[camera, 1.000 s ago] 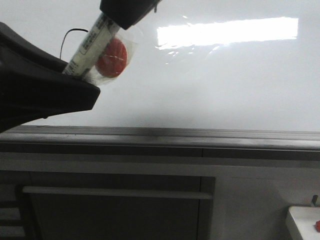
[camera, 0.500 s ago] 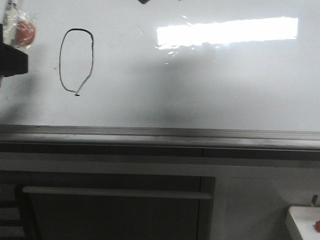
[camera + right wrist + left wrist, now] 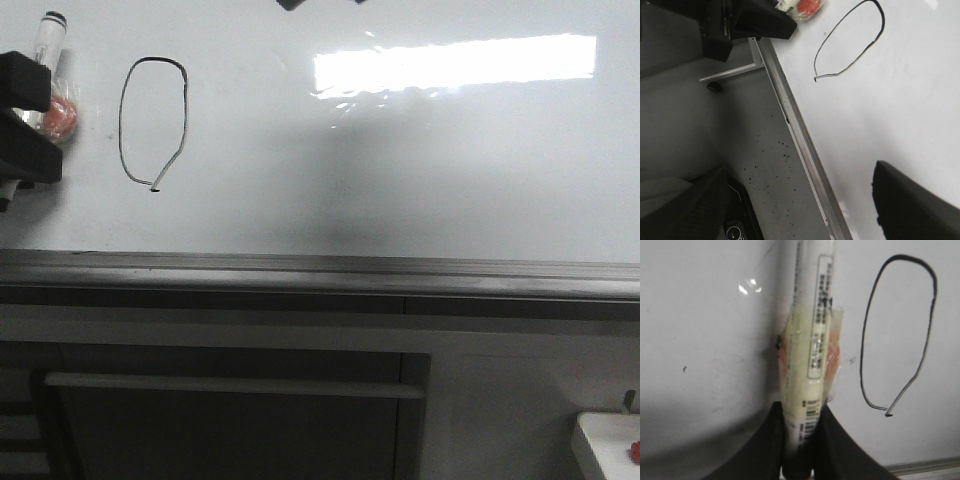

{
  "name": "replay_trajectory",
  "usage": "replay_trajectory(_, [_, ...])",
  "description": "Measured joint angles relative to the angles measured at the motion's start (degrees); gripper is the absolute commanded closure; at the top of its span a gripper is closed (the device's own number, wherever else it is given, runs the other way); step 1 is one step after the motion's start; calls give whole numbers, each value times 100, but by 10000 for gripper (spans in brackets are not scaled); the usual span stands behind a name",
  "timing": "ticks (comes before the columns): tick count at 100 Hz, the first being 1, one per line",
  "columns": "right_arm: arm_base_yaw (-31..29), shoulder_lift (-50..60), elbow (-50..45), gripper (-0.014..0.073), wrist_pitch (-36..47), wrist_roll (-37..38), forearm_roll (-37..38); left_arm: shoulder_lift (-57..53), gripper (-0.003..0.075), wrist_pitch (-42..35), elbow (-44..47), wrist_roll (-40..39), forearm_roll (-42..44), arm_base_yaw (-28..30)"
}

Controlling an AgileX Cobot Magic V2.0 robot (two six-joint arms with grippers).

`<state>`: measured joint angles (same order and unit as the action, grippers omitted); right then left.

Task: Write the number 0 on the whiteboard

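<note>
Glossy whiteboard [image 3: 450, 170] — grey ledge [image 3: 320, 275] below, number 0 [image 3: 153, 122] drawn on it

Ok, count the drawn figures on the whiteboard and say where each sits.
1: the number 0, on the whiteboard at its upper left, just right of the left pincer's marker.

Dim, grainy pics, bright rectangular glare on whiteboard [image 3: 420, 150], soft shadow below, left wrist view blurry

You have: one whiteboard [image 3: 450, 160], one drawn 0 [image 3: 153, 122], one marker [image 3: 812, 335], one ledge [image 3: 400, 272], two grippers: left [image 3: 799, 440], right [image 3: 800, 200].
</note>
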<state>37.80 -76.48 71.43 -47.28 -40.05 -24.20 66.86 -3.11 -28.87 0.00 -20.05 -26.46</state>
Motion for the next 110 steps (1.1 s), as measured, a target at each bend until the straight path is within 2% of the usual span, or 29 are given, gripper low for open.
replay_trajectory(33, [0,0,0,71,-111,14,0,236,740,-235,-12,0,-103,0])
replay_trajectory(42, [0,0,0,71,-145,14,0,236,717,-244,-12,0,-103,0])
replay_trajectory(52, [0,0,0,71,-165,14,0,236,629,-244,-12,0,-103,0])
replay_trajectory(69, [0,0,0,71,-178,14,0,241,408,-244,-21,0,-66,0])
replay_trajectory(76, [0,0,0,71,-192,14,0,241,363,-244,-32,0,-45,0])
replay_trajectory(102, [0,9,0,72,-205,14,0,98,362,-244,-43,0,-45,0])
replay_trajectory(107, [0,21,0,99,-238,14,0,-2,367,-211,-43,0,-45,0])
replay_trajectory(110, [0,29,0,152,-253,51,0,-80,372,-189,-43,0,-45,2])
